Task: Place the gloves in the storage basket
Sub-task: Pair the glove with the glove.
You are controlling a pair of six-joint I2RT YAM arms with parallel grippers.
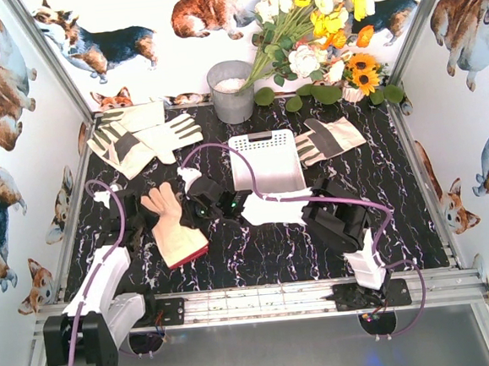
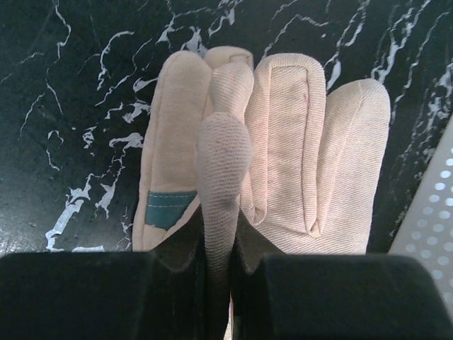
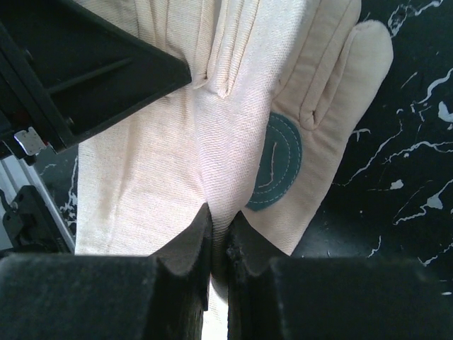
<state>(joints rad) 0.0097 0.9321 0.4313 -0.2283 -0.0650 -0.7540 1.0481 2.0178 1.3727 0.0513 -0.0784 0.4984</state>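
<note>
Glove (image 1: 272, 208) of cream fabric hangs stretched between the two grippers, to the left of the basket (image 1: 262, 139) and clear of it. The left gripper (image 1: 245, 207) is clamped on one fingertip of it. The right gripper (image 1: 302, 211) pinches a fold of the cloth lower down the back of the hand, with its jaws drawn tight together.

Beyond both grippers and to the right lies the basket, white and rectangular, its perforated side showing at the far right edge of the left wrist view. A purple cable (image 1: 216, 149) arcs over the table beside the basket's left corner, above the right gripper.

Farther off on the left, a pile of gloves (image 1: 135, 136) with grey palm patches sits in the far corner. Beyond the right gripper, one more grey-palmed glove (image 1: 330, 138) lies just beside the basket's right wall. Past the basket stand a grey bucket (image 1: 231, 91) and a spray of flowers (image 1: 317, 25).

Close up, the held glove has a fine twill weave with stitched finger seams. A round teal patch (image 3: 276, 163) is sewn near the base of the thumb, and its fingers lie together against the dark tabletop.
</note>
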